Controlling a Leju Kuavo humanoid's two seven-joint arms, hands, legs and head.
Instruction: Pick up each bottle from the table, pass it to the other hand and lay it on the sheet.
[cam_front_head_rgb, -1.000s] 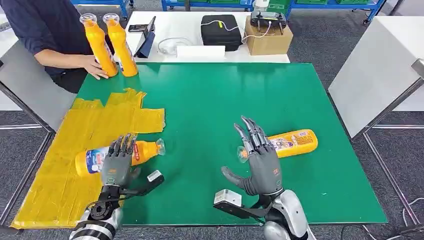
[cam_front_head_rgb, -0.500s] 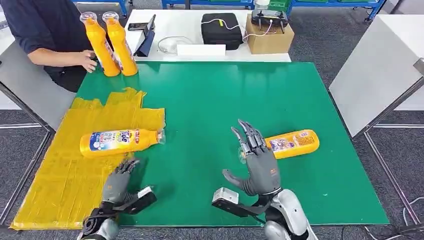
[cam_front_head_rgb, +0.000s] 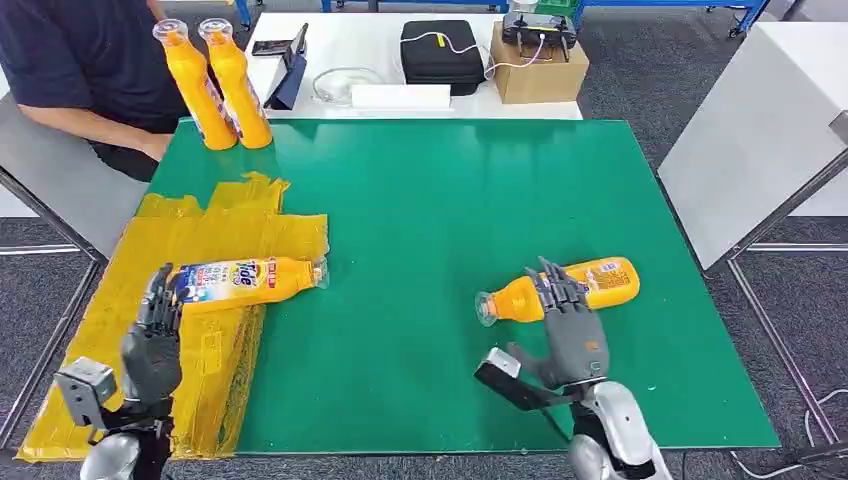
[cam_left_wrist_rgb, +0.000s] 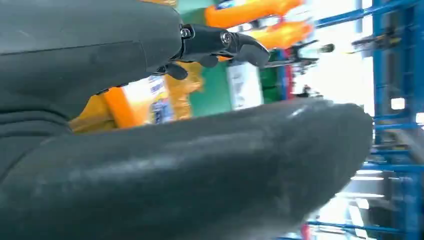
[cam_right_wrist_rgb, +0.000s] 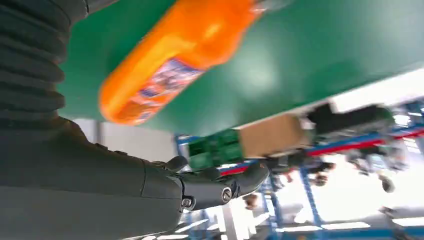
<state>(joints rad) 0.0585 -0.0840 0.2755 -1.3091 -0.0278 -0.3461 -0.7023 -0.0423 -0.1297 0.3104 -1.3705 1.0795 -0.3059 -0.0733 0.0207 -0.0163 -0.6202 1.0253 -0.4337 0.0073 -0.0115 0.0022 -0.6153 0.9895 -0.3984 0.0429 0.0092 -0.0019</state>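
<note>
A matte green surface (cam_front_head_rgb: 420, 200) sits over grey carpet, a crinkled yellow sheet (cam_front_head_rgb: 190, 240) draped over its left edge. One glossy orange bottle (cam_front_head_rgb: 245, 282) lies on the sheet; another (cam_front_head_rgb: 575, 288) lies on bare green (clear-capped). Left robot hand (cam_front_head_rgb: 153, 345) and right robot hand (cam_front_head_rgb: 570, 330) hold nothing, fingers apart.
</note>
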